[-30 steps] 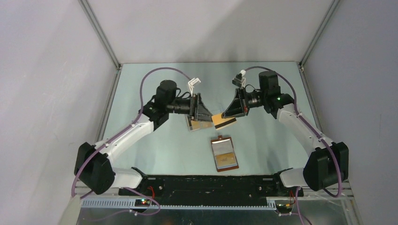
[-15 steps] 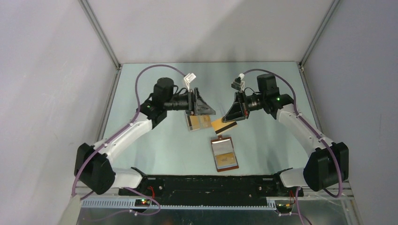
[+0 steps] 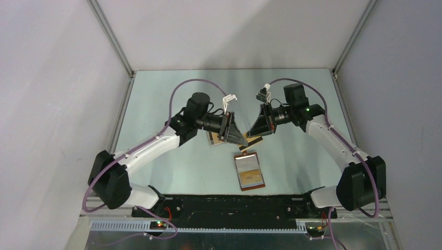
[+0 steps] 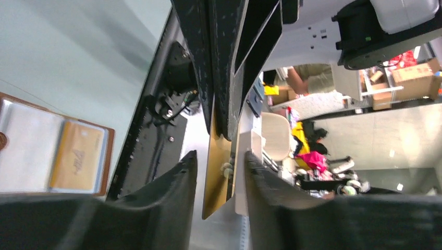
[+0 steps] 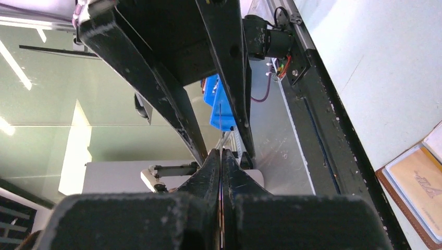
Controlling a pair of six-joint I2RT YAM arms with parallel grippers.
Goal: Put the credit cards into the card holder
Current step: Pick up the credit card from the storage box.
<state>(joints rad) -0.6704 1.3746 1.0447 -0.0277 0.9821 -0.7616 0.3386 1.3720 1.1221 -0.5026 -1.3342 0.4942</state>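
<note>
Just beyond the card holder (image 3: 244,165), the right tool (image 5: 221,161) is clamped on a credit card (image 4: 216,177). The left tool (image 4: 220,156), part open, straddles that card without gripping it.

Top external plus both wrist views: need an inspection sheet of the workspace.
Surface: table, pale green, flat.
Job's things: card holder lies open between the grippers and the arm bases, with one pocketed card in the pocket nearer the bases. The held card is in the air, edge-on to the right wrist camera, at a slant to the left.
Clutter: clear box with gold cards inside, partly hidden under the left arm.
Grippers: right gripper shut on the held card. Left gripper open, with one finger on each side of that card's free end.
Cables: purple cables loop above both arms, off the table's things.
Surroundings: grey walls; a cluttered room beyond, in the wrist views.
</note>
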